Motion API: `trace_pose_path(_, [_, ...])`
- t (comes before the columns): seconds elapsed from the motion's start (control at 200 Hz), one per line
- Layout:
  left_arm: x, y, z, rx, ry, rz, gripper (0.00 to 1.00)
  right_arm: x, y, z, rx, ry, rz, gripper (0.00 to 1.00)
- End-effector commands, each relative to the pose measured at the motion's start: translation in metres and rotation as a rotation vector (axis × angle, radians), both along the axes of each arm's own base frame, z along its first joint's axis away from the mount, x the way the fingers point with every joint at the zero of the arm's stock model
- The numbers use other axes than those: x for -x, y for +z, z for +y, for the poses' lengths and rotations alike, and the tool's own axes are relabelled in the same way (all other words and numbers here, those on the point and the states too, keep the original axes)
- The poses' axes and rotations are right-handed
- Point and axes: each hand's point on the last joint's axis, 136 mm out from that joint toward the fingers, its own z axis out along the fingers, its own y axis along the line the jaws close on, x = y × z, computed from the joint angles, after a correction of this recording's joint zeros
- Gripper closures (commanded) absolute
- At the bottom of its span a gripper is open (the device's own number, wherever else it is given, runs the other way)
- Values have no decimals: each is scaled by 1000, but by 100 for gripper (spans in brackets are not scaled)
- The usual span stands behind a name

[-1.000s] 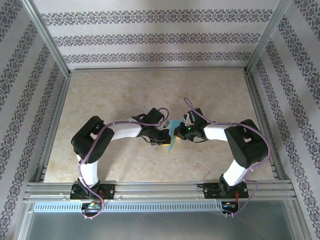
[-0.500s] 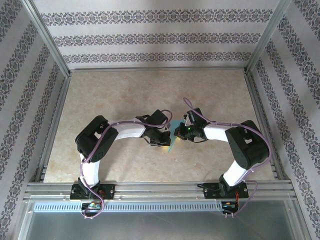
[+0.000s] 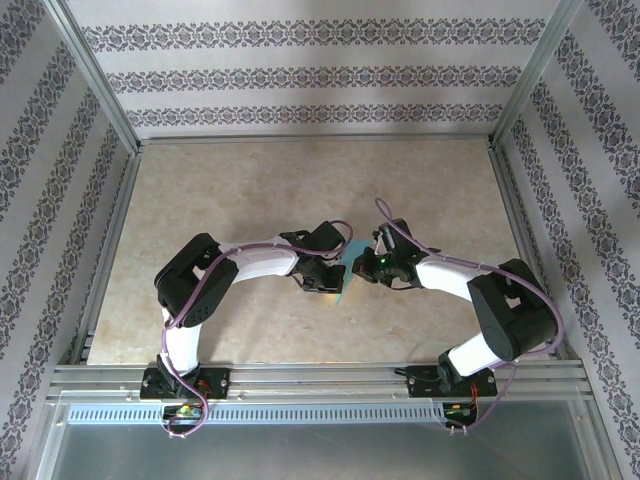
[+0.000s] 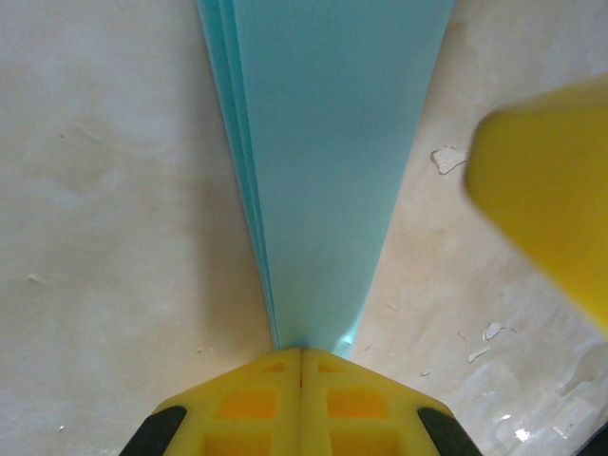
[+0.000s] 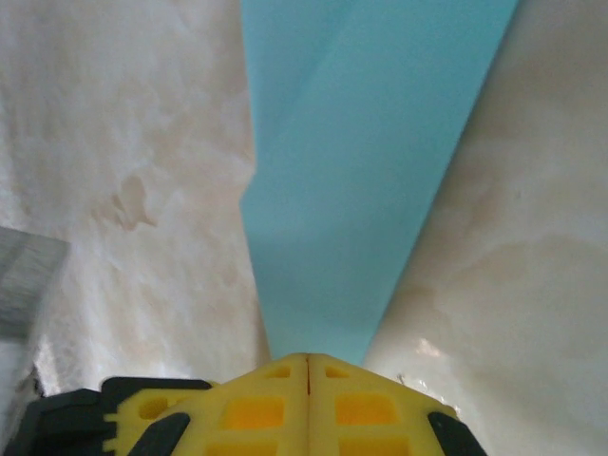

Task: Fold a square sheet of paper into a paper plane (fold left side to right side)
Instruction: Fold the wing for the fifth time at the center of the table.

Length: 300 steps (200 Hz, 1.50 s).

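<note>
The square sheet of paper (image 3: 343,286) is teal-blue and folded in layers into a slim tapering dart, the paper plane, lying on the table between both grippers. In the left wrist view the paper (image 4: 323,142) narrows to my left gripper (image 4: 301,353), whose yellow jaws are shut with their tip on its narrow end; stacked edges show along its left side. My right gripper (image 5: 308,361) is also shut, its tip on the paper (image 5: 366,171). From above, the left gripper (image 3: 331,283) and right gripper (image 3: 362,266) stand on either side of the paper, much of it showing between them.
The beige marbled table (image 3: 250,190) is fenced by an aluminium frame (image 3: 115,240) and patterned walls. A blurred yellow finger (image 4: 551,190) of the right gripper intrudes on the right of the left wrist view. Small white flecks (image 4: 446,158) lie on the table.
Both arms have shifted slightly to the right, the right elbow swinging outward. Both grippers stay shut at the paper, which has hardly moved.
</note>
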Motion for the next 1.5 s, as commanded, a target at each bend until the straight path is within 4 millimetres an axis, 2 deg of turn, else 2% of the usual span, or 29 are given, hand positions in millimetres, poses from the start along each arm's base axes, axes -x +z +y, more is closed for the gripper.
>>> trace_pose_path(0.0, [20, -38, 37, -205, -6, 64, 100, 1, -4, 10, -25, -2, 6, 100])
trace_pose_path(0.215, [19, -39, 39, -214, -5, 62, 100, 3, -10, 20, -26, 17, 23, 100])
trace_pose_path(0.435, [21, -41, 42, -227, -8, 65, 100, 10, -29, 8, 43, 16, 54, 100])
trace_pose_path(0.989, [23, -45, 43, -236, -11, 75, 100, -24, -26, -23, 94, -12, -19, 100])
trace_pose_path(1.129, [23, -44, 43, -233, -12, 73, 100, -36, -13, -28, 78, -22, -45, 100])
trace_pose_path(1.319, [21, -39, 41, -222, -9, 62, 100, -49, 20, -15, 31, -1, -114, 100])
trace_pose_path(1.379, [19, -37, 40, -217, -10, 55, 100, -50, 20, -11, 24, 7, -116, 100])
trace_pose_path(1.494, [19, -35, 40, -212, -11, 52, 100, -53, 9, -5, 25, 16, -93, 100])
